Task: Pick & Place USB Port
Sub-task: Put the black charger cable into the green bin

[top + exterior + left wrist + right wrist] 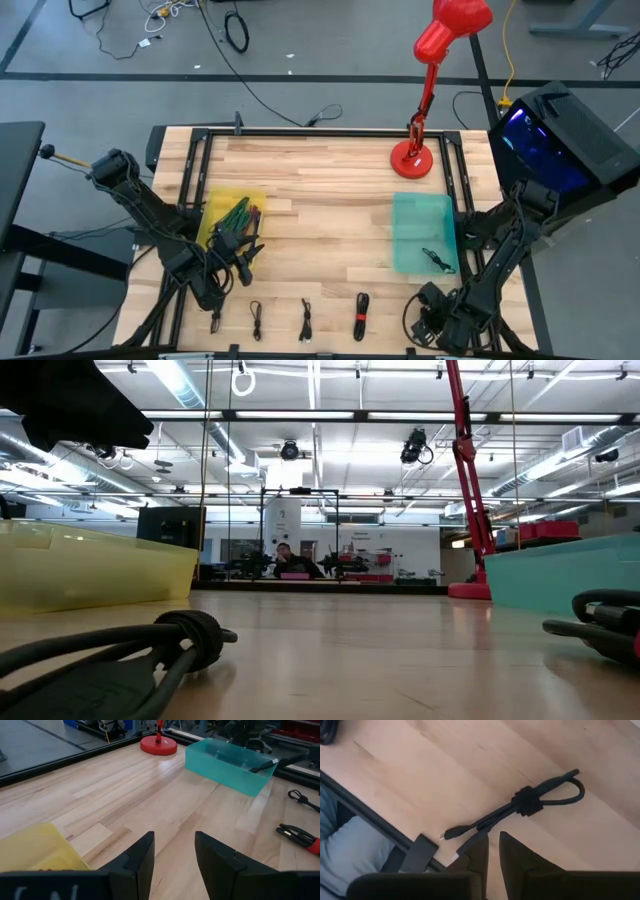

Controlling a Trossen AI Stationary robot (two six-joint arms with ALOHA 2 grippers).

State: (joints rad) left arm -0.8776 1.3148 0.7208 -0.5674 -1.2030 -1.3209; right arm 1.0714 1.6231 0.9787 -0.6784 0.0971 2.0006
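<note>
The right hand (492, 845), fingers narrowly parted and holding nothing, is hung over a bundled black USB cable (520, 805) on the wooden worktop (330, 190); lowering and gripping is judged next, while the left hand (172, 855) is held open near the yellow plastic bin (222, 205).

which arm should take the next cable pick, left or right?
Right, probably. The right gripper hangs directly over a bundled black cable, fingers barely parted. The left gripper, open by the yellow bin, has mostly bare wood ahead.
</note>
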